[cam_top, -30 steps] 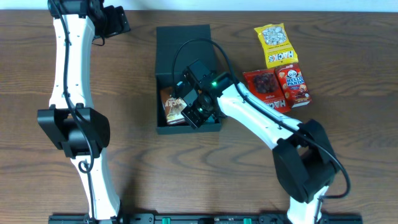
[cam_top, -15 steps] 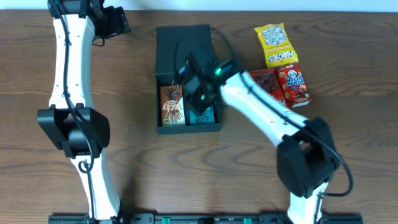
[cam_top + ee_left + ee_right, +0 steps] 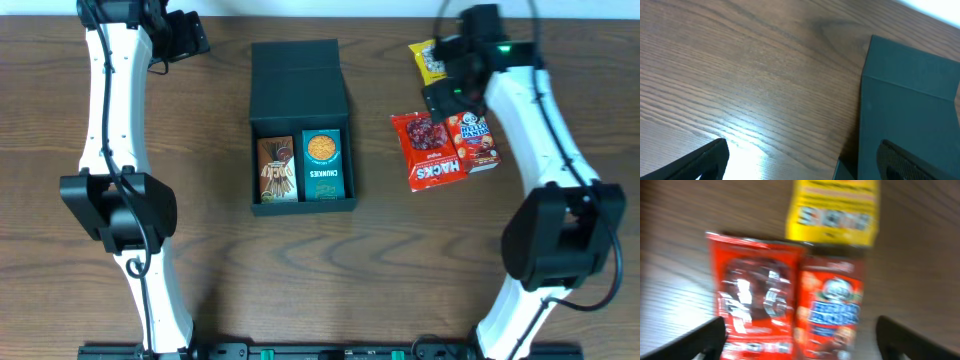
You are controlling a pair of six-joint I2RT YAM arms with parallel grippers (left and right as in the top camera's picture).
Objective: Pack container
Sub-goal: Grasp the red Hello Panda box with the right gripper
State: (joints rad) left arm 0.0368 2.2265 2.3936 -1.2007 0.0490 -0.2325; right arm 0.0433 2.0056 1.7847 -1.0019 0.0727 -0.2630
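Observation:
The container [image 3: 300,70] is a dark square box in mid-table, its flap lid folded back on the far side. A brown snack packet [image 3: 277,168] and a teal snack box [image 3: 326,166] lie side by side inside it. My right gripper [image 3: 447,95] hangs open and empty over the loose snacks to the right. In the blurred right wrist view, the right gripper [image 3: 805,345] is above a red packet [image 3: 752,295] and a red biscuit box [image 3: 832,305]. My left gripper [image 3: 185,35] is open at the far left, and the container [image 3: 910,95] shows beside the left gripper [image 3: 805,170].
The red packet [image 3: 430,150] and the red biscuit box [image 3: 475,138] lie right of the container. A yellow packet [image 3: 430,60] behind them is partly covered by my right arm. Bare wood surrounds the box on its left and front.
My right gripper moved away from the container and opened. It swung right to hang above the red packets. The left arm has not moved.

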